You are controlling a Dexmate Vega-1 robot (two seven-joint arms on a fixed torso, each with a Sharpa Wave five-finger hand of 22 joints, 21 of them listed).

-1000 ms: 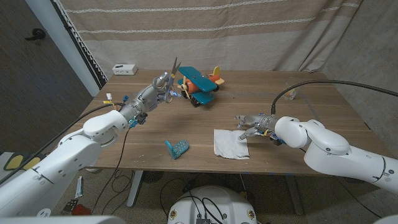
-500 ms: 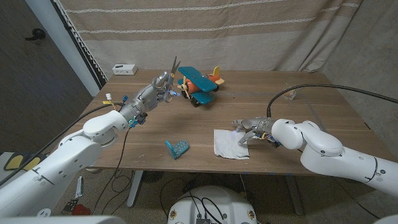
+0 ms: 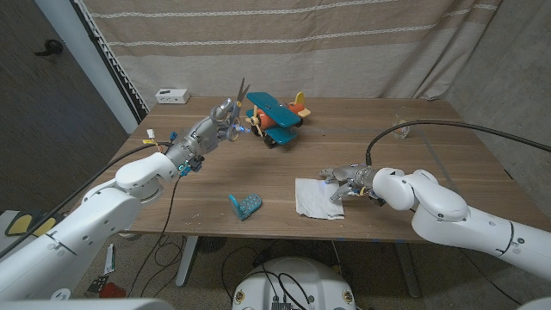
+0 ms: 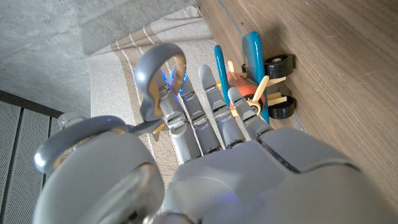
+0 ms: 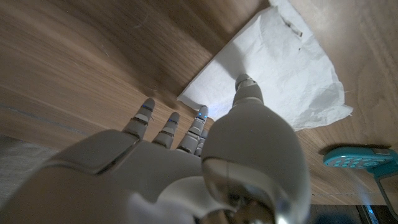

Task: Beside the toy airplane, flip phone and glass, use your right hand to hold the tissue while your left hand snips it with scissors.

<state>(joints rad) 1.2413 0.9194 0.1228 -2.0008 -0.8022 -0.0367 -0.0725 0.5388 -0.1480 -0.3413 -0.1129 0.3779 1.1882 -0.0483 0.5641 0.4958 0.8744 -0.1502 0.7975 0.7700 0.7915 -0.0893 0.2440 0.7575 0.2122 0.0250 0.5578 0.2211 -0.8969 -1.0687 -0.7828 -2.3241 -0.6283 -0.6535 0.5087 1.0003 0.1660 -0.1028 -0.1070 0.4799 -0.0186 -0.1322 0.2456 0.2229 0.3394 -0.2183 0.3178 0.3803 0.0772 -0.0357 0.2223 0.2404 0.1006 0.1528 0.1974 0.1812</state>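
Observation:
The white tissue (image 3: 317, 197) lies on the table near its front edge. My right hand (image 3: 344, 181) is low over the tissue's right edge with fingers spread; its thumb tip and fingertips (image 5: 200, 113) touch the tissue (image 5: 286, 68) without gripping it. My left hand (image 3: 222, 120) is raised at the left of the table and holds the grey scissors (image 3: 240, 93), blades pointing up. The scissors' handle loop (image 4: 163, 68) sits on my left hand (image 4: 211, 143). The teal and orange toy airplane (image 3: 277, 119) stands just right of it, also seen as airplane (image 4: 255, 74).
The teal flip phone (image 3: 245, 206) lies left of the tissue, and shows as phone (image 5: 357, 158). The glass (image 3: 401, 125) stands at the back right. A white box (image 3: 173, 96) sits at the back left corner. A black cable (image 3: 430, 116) arcs over the right side.
My right hand has moved down onto the tissue's right edge. The left hand with the scissors has stayed where it was.

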